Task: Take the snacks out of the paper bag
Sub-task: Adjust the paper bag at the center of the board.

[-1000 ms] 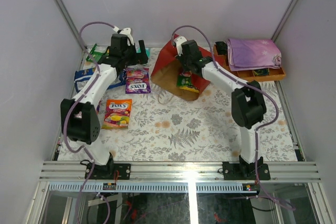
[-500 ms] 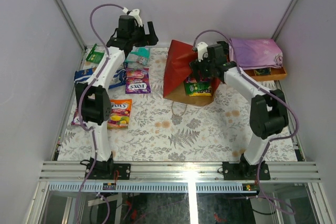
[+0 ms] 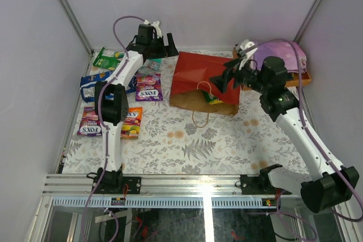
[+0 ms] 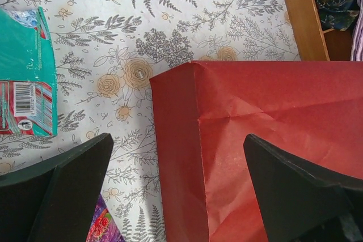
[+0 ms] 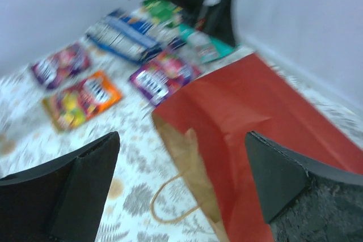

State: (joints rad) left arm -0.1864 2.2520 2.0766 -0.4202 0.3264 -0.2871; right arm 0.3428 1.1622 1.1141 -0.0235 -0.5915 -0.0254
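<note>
The red paper bag [image 3: 201,75] lies flat on the table, its brown mouth [image 3: 195,101] toward the near side. A green snack [image 3: 211,98] peeks out of the mouth. My right gripper [image 3: 228,79] hangs open above the bag's right part, holding nothing; its view is blurred and looks down on the bag [image 5: 266,111] and its string handle [image 5: 170,205]. My left gripper [image 3: 163,43] is open over the bag's far left corner [image 4: 187,111], apart from it. More snacks lie to the left: purple [image 3: 148,88], orange [image 3: 131,121], blue-white [image 3: 91,83], green [image 3: 105,59], teal [image 4: 25,77].
A wooden tray [image 3: 302,79] with a folded purple cloth [image 3: 283,54] stands at the back right. Another purple packet [image 3: 91,124] lies near the left edge. White walls close in the left, far and right sides.
My right gripper has opened, let go and swung up and right. The bag has dropped flat, and the green packet sits farther inside its mouth. My left arm has reached farther right.
</note>
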